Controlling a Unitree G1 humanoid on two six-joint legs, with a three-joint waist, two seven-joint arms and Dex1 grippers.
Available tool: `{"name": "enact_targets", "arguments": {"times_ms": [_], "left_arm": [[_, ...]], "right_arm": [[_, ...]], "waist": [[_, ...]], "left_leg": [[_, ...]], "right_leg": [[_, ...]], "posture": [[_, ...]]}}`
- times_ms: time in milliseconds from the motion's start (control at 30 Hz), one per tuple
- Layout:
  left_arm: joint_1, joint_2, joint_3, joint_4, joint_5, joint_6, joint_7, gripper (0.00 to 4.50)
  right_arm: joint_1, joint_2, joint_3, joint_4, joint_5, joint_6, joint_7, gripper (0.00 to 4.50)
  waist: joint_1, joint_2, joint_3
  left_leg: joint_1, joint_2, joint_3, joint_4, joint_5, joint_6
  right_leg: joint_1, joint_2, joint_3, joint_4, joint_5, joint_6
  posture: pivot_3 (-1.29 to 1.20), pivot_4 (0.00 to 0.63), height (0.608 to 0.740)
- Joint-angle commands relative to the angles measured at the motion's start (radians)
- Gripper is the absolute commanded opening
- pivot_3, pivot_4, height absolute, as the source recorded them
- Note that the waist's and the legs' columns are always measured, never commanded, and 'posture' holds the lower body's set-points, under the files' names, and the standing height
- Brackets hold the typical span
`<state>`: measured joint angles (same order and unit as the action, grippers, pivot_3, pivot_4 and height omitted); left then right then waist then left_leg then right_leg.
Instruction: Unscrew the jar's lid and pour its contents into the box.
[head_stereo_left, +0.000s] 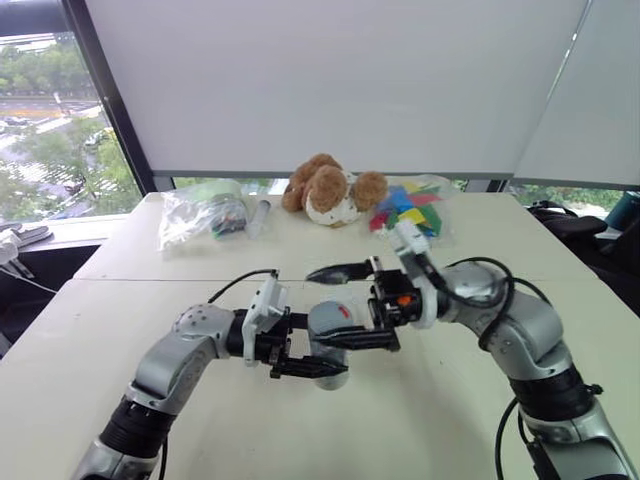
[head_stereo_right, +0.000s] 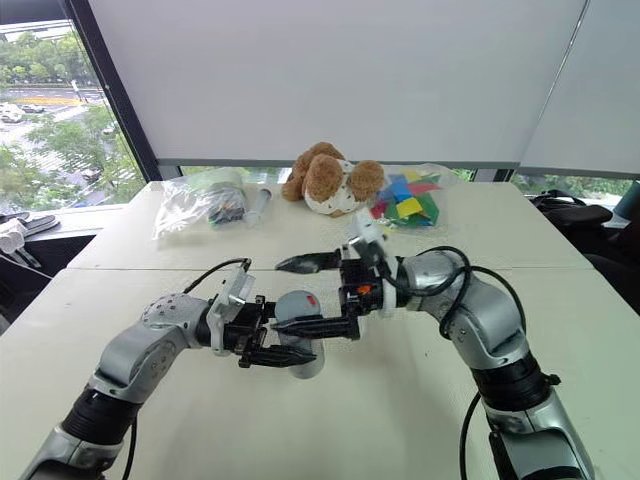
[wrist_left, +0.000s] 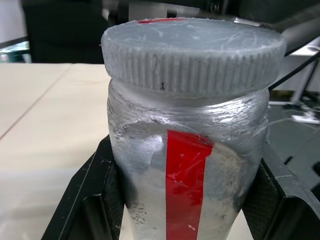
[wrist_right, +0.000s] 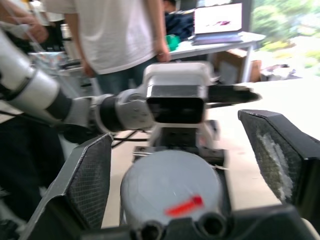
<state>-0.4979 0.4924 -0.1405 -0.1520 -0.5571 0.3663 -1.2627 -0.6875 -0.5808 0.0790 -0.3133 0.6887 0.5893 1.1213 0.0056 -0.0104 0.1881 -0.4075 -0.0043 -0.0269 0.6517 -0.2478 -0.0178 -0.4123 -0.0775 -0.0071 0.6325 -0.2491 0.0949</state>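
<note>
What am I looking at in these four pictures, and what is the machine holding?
It is a two-armed robot. Two pictures come from cameras in its head, looking down over a table; the other two come from a camera on each wrist. The left gripper is shut on a jar with a red stripe, its grey lid still on. The right gripper faces the lid, jaws open on either side of it. At the table's far edge lie plastic bags, a teddy bear and a bag of coloured pieces. People stand behind.
</note>
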Motion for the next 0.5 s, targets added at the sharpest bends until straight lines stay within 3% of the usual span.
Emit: {"name": "enact_targets", "arguments": {"times_ms": [33, 267, 500], "left_arm": [[-0.005, 0.002, 0.038, 0.016, 0.027, -0.029, 0.054, 2.38], [-0.014, -0.028, 0.019, 0.044, 0.067, -0.043, 0.109, 2.38], [-0.031, -0.041, 0.011, 0.065, 0.081, -0.053, 0.112, 2.38]], "right_arm": [[0.018, -0.008, -0.032, -0.040, -0.026, -0.013, -0.062, 4.43], [0.007, 0.097, 0.044, -0.074, -0.089, 0.041, -0.256, 4.43], [-0.011, 0.132, 0.082, -0.043, -0.142, 0.057, -0.310, 4.43]], "waist": [[0.002, 0.000, 0.000], [-0.005, 0.000, 0.000], [-0.003, 0.000, 0.000]], "left_leg": [[0.000, 0.000, 0.000, 0.000, 0.000, 0.000], [0.000, 0.000, 0.000, 0.000, 0.000, 0.000], [0.000, 0.000, 0.000, 0.000, 0.000, 0.000]], "right_leg": [[0.000, 0.000, 0.000, 0.000, 0.000, 0.000], [-0.001, 0.000, 0.000, 0.001, 0.000, 0.000], [0.000, 0.000, 0.000, 0.001, 0.000, 0.000]], "posture": [[0.00, 0.150, 0.740], [0.00, 0.150, 0.740], [0.00, 0.150, 0.740]]}}
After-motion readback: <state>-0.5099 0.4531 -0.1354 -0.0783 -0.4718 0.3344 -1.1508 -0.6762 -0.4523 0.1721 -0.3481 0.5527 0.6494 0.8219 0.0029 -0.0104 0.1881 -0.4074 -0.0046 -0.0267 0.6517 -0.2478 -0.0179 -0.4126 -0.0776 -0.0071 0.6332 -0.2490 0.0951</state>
